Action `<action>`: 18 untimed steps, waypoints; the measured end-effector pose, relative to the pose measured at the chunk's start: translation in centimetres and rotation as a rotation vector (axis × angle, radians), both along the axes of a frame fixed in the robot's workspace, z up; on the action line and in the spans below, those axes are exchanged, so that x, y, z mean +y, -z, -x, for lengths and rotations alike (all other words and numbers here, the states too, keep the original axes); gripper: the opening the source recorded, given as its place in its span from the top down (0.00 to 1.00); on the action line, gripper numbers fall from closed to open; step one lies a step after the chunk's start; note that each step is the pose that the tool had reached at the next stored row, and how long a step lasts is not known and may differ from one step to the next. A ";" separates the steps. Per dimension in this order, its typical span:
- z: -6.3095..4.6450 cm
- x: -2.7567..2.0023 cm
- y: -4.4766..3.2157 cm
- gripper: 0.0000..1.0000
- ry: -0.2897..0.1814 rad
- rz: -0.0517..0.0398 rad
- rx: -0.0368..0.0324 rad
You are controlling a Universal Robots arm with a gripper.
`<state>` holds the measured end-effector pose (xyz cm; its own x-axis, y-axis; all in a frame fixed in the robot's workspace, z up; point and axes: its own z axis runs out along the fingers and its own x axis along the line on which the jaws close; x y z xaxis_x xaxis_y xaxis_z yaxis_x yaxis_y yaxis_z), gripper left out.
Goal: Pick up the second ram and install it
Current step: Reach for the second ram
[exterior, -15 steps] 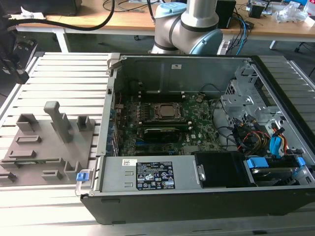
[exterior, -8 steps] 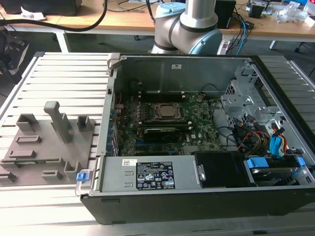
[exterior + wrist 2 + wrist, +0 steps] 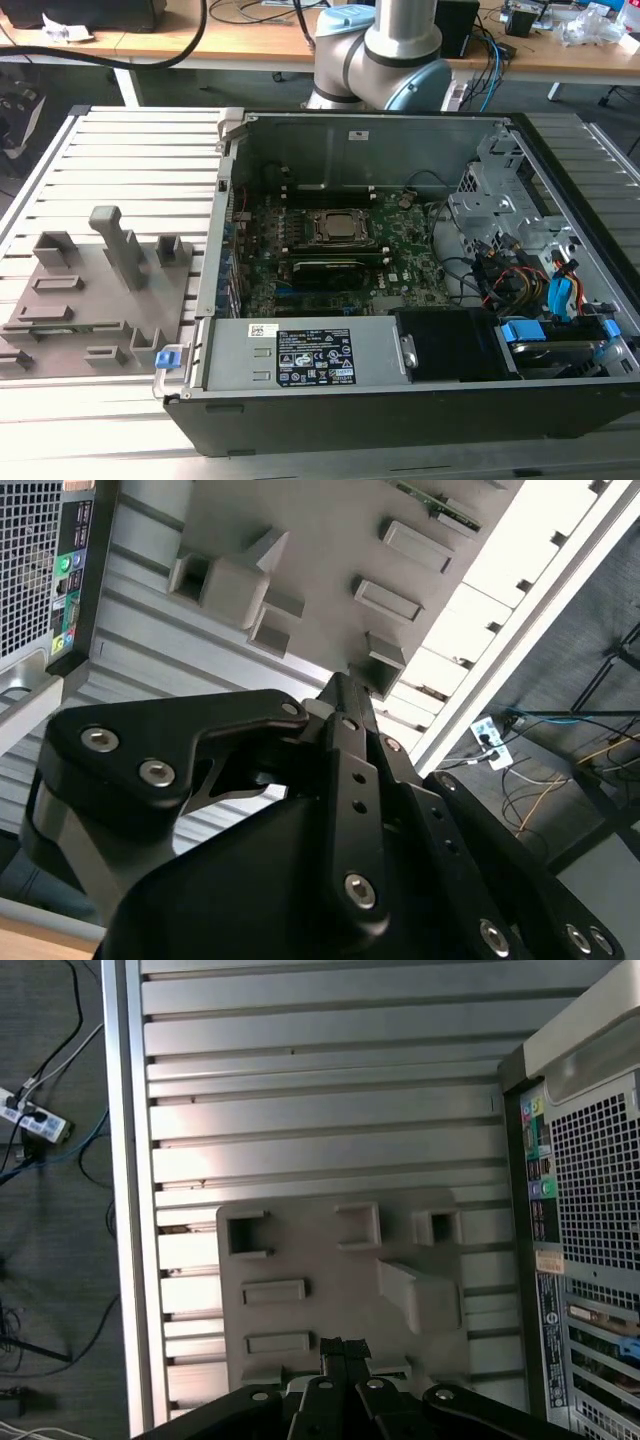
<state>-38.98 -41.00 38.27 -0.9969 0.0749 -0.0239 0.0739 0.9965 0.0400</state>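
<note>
The second ram (image 3: 436, 506) is a thin green stick lying in a slot of the grey holder plate (image 3: 330, 540); in the exterior view the ram (image 3: 45, 325) rests near that plate's (image 3: 90, 310) front left corner. My gripper (image 3: 341, 687) hovers above the plate, well apart from the ram, with its black fingers pressed together and nothing between them. In the first wrist view the gripper's tips (image 3: 345, 1346) hang over the plate. The open computer case (image 3: 400, 260) shows the motherboard with the processor socket (image 3: 340, 228).
Grey holder blocks stand on the plate, the tallest a post (image 3: 120, 245). The slatted metal table (image 3: 320, 1080) carries everything. The case's rear panel (image 3: 585, 1260) stands close beside the plate. The arm's base (image 3: 385, 50) rises behind the case. Cables lie on the floor (image 3: 50, 1110).
</note>
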 end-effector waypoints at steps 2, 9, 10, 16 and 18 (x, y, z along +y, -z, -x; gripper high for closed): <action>0.0 -0.68 0.07 0.89 0.000 0.0004 0.0001; -0.2 -2.15 0.11 0.89 0.000 0.0003 0.0000; -0.2 -2.67 0.12 0.89 0.000 0.0003 0.0000; -0.3 -4.54 0.16 0.89 0.000 0.0035 0.0000; -0.8 -4.61 0.20 0.89 -0.017 0.0061 0.0014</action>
<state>-38.17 -45.61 38.07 -0.9980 0.0582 -0.0229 0.0574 0.9978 0.0338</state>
